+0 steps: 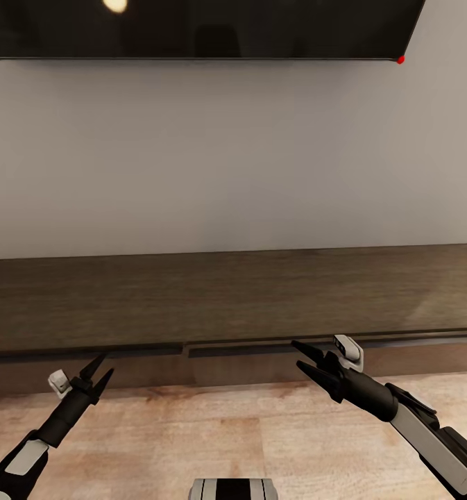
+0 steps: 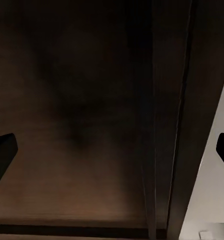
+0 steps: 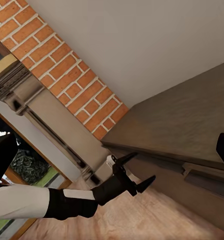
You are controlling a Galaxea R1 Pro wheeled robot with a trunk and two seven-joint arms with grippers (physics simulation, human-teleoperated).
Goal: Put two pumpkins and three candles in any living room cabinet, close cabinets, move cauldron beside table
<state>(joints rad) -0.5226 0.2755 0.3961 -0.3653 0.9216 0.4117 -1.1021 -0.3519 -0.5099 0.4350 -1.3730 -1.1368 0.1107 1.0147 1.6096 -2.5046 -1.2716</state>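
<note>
The cabinet (image 1: 219, 298) is a long, low dark-brown wood unit running across the head view against the wall. Its two wide fronts (image 1: 261, 361) look shut, with a narrow seam between them. My left gripper (image 1: 100, 370) is open, just in front of the left front and holding nothing. The left wrist view looks closely at that dark wood (image 2: 82, 125), with my fingertips (image 2: 2, 155) far apart. My right gripper (image 1: 300, 355) is open and empty, close to the right front's top edge. The pumpkins, candles and cauldron are out of view.
A dark TV screen (image 1: 198, 28) hangs on the grey wall above the cabinet. Wooden floor (image 1: 212, 437) lies between me and the unit. In the right wrist view, a red-brick fireplace (image 3: 57, 70) with a pale mantel stands past the cabinet's end, beyond my left gripper (image 3: 138, 170).
</note>
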